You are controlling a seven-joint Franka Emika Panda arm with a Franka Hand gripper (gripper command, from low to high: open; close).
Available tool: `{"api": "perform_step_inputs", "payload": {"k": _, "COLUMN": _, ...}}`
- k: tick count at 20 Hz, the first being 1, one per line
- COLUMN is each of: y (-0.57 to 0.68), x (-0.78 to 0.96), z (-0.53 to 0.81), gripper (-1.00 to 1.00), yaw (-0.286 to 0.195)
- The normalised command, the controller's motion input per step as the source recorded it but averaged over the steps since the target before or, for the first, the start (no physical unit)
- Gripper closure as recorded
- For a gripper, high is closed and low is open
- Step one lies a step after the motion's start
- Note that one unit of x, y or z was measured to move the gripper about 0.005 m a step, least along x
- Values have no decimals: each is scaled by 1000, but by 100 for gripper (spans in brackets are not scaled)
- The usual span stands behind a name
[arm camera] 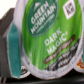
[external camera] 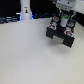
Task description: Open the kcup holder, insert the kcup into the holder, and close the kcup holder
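The kcup (arm camera: 47, 37) is pinched in the claw (external camera: 63, 22) and is held directly above the kcup holder (external camera: 60, 35), probably so that it can be lowered inside. The holder stands on the tabletop (external camera: 30, 55); whether anything is inside it cannot be told.

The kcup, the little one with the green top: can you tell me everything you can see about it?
The kcup fills the wrist view, very close. Its round lid is bright green with a thin pale rim, and looks like printed foil. White letters read "Green Mountain" and "Dark Magic", with smaller print below that is too blurred to read. The lid appears tilted. In the exterior view it shows only as a tiny green patch by the gripper, above the black kcup holder. What grips it can be partly seen.
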Motion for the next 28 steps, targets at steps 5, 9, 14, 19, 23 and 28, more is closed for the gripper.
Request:
{"api": "perform_step_inputs", "payload": {"k": 5, "y": -218, "x": -189, "z": -61, "gripper": 100, "yaw": -27}}
{"api": "perform_step_inputs", "payload": {"k": 9, "y": -89, "x": -120, "z": -140, "gripper": 100, "yaw": 3}}
{"api": "perform_step_inputs", "payload": {"k": 14, "y": -62, "x": -32, "z": -227, "gripper": 100, "yaw": 2}}
{"api": "perform_step_inputs", "payload": {"k": 19, "y": -50, "x": 2, "z": -275, "gripper": 100, "yaw": 0}}
{"api": "perform_step_inputs", "payload": {"k": 23, "y": -47, "x": -40, "z": -289, "gripper": 100, "yaw": 6}}
{"api": "perform_step_inputs", "payload": {"k": 28, "y": -9, "x": -19, "z": -269, "gripper": 100, "yaw": 19}}
